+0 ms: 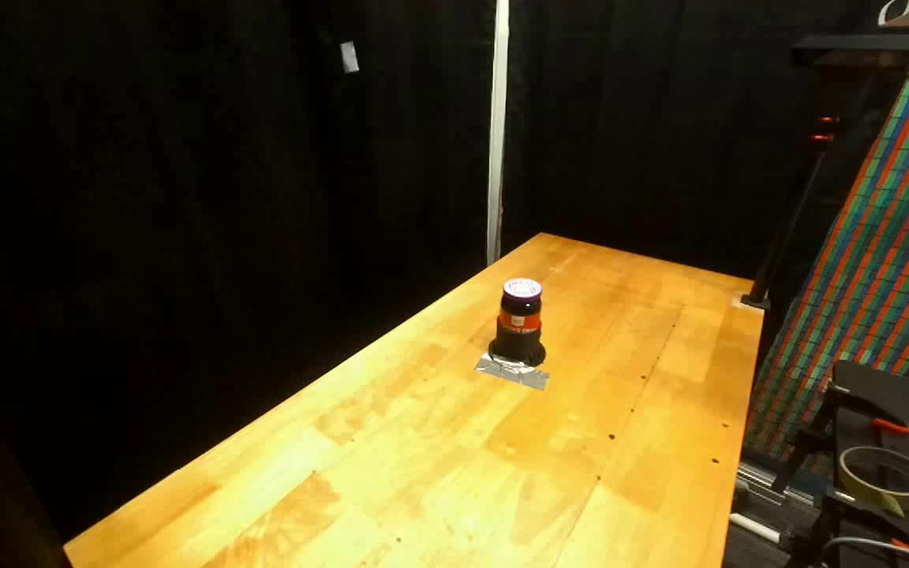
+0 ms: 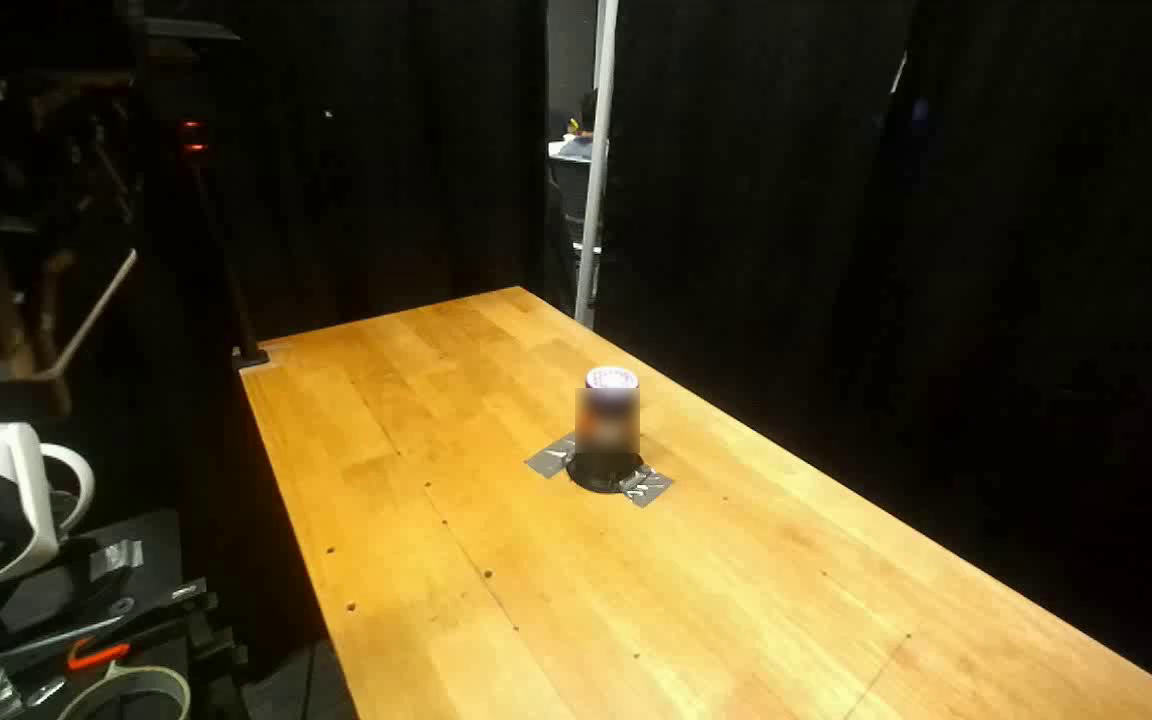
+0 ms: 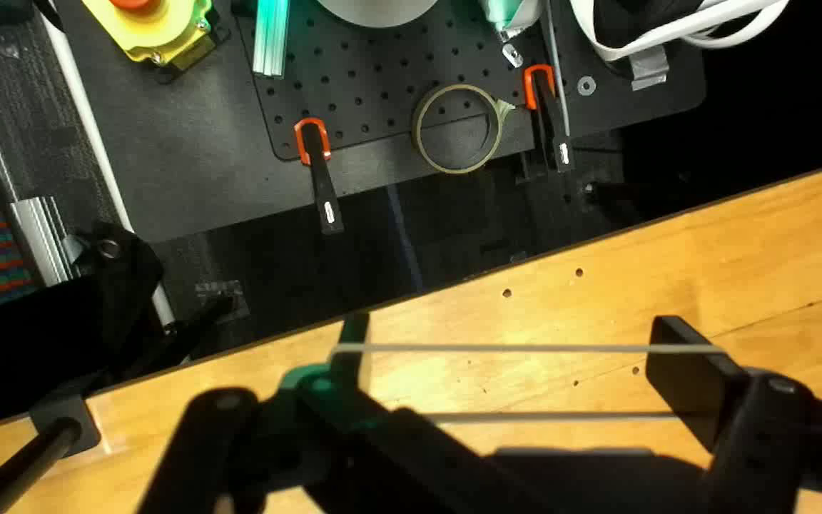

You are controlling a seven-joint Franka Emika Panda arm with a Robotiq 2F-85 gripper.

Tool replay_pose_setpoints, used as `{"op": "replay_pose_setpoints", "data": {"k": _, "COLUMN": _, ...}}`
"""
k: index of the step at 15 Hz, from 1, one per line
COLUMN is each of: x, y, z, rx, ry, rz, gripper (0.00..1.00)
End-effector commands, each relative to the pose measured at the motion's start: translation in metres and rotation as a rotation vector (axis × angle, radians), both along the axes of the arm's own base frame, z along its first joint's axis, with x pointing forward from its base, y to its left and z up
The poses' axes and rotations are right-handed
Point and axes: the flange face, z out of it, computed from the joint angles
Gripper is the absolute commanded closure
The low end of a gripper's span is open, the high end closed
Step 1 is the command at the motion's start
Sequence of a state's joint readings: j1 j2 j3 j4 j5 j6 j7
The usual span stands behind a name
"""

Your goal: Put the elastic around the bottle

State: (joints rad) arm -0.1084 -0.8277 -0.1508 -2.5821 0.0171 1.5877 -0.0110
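Evidently holding the elastic (image 3: 525, 348) taut round the widely spread gripper (image 3: 523, 370), not yet over the upright bottle (image 1: 521, 319) on the table (image 1: 423, 442); at risk of snagging it on the lid (image 1: 522, 288) if lowered off-centre, or pinging it loose if narrowed early.

Orange-and-black bottle (image 1: 521, 319), pale elastic (image 3: 529, 348)

So I've got one gripper (image 3: 514, 351) with two fingers (image 3: 696, 385), plus one elastic (image 3: 511, 348), two strands (image 3: 561, 416) of it showing. There's one bottle (image 1: 521, 314) and one table (image 1: 423, 442) in both exterior views, and I can count two bits of silver tape (image 2: 548, 458) (image 2: 649, 489) in an exterior view. Wrist view gives me two orange-and-black clamps (image 3: 322, 182) (image 3: 549, 121), one tape roll (image 3: 457, 170), one washer (image 3: 580, 86).
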Motion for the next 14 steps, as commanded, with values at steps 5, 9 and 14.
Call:
{"op": "replay_pose_setpoints", "data": {"k": 5, "x": 0.005, "y": 0.000, "z": -0.003, "rx": 0.004, "ry": -0.006, "rz": 0.024, "gripper": 0.00}}
{"op": "replay_pose_setpoints", "data": {"k": 9, "x": 0.061, "y": 0.008, "z": -0.038, "rx": 0.028, "ry": -0.042, "rz": 0.174, "gripper": 0.00}}
{"op": "replay_pose_setpoints", "data": {"k": 14, "x": 0.150, "y": 0.050, "z": -0.096, "rx": 0.042, "ry": -0.110, "rz": 0.355, "gripper": 0.00}}
